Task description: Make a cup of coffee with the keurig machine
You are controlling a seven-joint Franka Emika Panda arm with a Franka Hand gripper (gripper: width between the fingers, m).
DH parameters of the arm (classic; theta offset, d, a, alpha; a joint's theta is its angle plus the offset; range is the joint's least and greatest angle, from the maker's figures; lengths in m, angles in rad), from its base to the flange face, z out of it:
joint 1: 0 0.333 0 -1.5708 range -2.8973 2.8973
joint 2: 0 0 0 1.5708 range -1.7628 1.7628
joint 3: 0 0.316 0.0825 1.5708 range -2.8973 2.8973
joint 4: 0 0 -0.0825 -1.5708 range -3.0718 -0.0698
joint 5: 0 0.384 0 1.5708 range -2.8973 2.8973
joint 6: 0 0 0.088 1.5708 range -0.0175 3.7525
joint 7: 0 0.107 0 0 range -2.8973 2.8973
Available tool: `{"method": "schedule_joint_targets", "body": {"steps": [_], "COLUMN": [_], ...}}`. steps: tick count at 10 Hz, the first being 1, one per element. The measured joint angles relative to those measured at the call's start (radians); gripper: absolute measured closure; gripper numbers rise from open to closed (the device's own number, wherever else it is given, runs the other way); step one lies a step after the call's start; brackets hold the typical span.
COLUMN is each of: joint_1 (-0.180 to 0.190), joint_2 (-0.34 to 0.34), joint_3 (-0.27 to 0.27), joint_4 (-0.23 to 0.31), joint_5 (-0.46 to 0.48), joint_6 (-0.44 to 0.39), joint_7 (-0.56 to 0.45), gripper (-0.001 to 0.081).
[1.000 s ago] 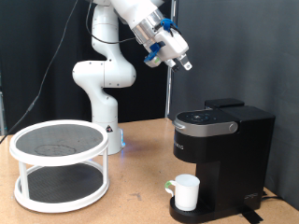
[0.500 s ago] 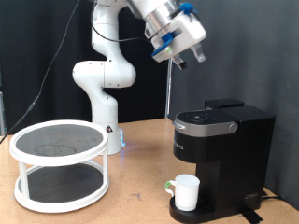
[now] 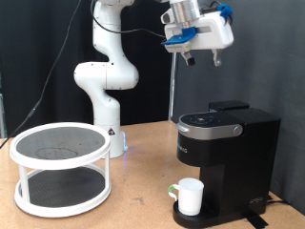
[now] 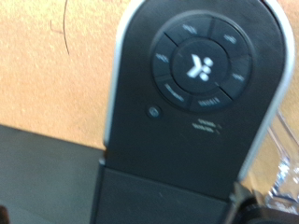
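Observation:
The keurig machine (image 3: 229, 153) stands on the table at the exterior view's right with its lid down. The white cup (image 3: 189, 196) sits on its drip tray under the spout. My gripper (image 3: 203, 61) hangs high above the machine, pointing down at a slight tilt, open and empty, well clear of the lid. The wrist view looks down on the machine's black lid (image 4: 196, 70) with its ring of buttons and silver-grey band. No pod shows in either view.
A white two-tier round rack (image 3: 59, 167) stands on the wooden table at the exterior view's left. The arm's white base (image 3: 107, 86) rises behind it. A black curtain closes off the back.
The gripper has swung up and to the exterior view's right, turning from a tilt to point more nearly down over the machine. The cup and machine have not moved.

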Motion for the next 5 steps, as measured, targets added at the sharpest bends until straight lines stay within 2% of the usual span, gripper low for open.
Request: {"method": "schedule_joint_targets", "body": {"steps": [2,5], "joint_1": [0.000,0.001], "joint_2": [0.035,0.054], "joint_3": [0.012,0.027], "joint_4": [0.001,-0.043], "joint_5": [-0.021,-0.038], "joint_6": [0.043,0.098], "joint_7": [0.004,0.000], "gripper": [0.0072,0.0072]}}
